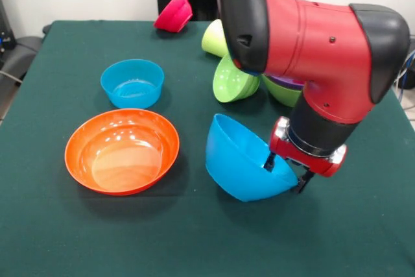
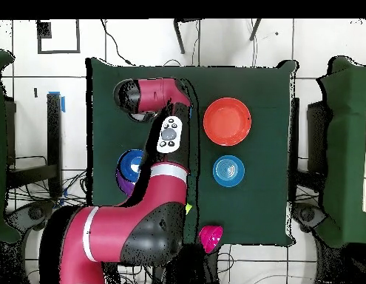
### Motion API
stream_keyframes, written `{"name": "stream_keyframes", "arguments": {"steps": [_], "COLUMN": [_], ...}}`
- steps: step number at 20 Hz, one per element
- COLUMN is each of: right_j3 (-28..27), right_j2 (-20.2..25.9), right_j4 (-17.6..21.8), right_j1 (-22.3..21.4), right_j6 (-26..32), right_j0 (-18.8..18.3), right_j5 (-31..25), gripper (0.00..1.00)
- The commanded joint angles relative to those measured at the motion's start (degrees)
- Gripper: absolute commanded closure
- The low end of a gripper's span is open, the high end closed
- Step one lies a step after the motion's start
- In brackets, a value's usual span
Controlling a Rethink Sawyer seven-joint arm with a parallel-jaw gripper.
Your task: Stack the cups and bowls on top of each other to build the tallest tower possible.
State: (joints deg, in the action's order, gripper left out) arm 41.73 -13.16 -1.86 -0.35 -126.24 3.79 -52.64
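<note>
Front view first: nearest the lens, the large light blue glossy plastic bowl point(image 1: 243, 160) sits tipped up on its side on the green cloth worktop point(image 1: 194, 238), its mouth turned up and to the right. The tool point(image 1: 286, 172) is right on it, dark fingers point(image 1: 268, 161) astride the lowered rim, wide open around that rim, one finger inside the bowl and one outside. To the left, the large orange glossy plastic bowl point(image 1: 122, 150) stands upright and empty. Behind it, the small light blue plastic bowl point(image 1: 132, 82) is also upright, nothing in it. Further back, a small lime green plastic bowl point(image 1: 233, 81) lies tilted beside a lime green plastic tumbler point(image 1: 214, 37) on its side. A large lime green bowl point(image 1: 282, 92) with a purple bowl point(image 1: 290, 82) nested in it peeks from behind the red arm point(image 1: 311, 37). At the far edge, the small pink-red plastic bowl point(image 1: 174, 12) lies tipped over.

Overhead now: the arm point(image 2: 141, 214) covers much of the worktop point(image 2: 267, 148), and the tool is hidden beneath it. The orange bowl point(image 2: 227, 121) and small light blue bowl point(image 2: 228, 171) sit clear, well apart from the pink-red bowl point(image 2: 210, 238) at the edge. A dark blue round piece point(image 2: 131, 163) with purple point(image 2: 123, 180) touching it shows beside the arm.
</note>
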Motion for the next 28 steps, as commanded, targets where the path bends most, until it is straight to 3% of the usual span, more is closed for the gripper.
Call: {"name": "stream_keyframes", "arguments": {"steps": [1, 9, 28], "right_j3": [-3.4, -0.1, -3.4], "right_j2": [1.5, 1.5, -4.7], "right_j4": [-2.0, -4.6, -4.9], "right_j1": [3.8, 2.1, 3.2], "right_j6": [-13.2, -11.3, -10.1], "right_j0": [1.3, 1.0, 2.1], "right_j5": [-4.9, -3.4, -6.1], "gripper": [0.00, 0.00, 0.00]}}
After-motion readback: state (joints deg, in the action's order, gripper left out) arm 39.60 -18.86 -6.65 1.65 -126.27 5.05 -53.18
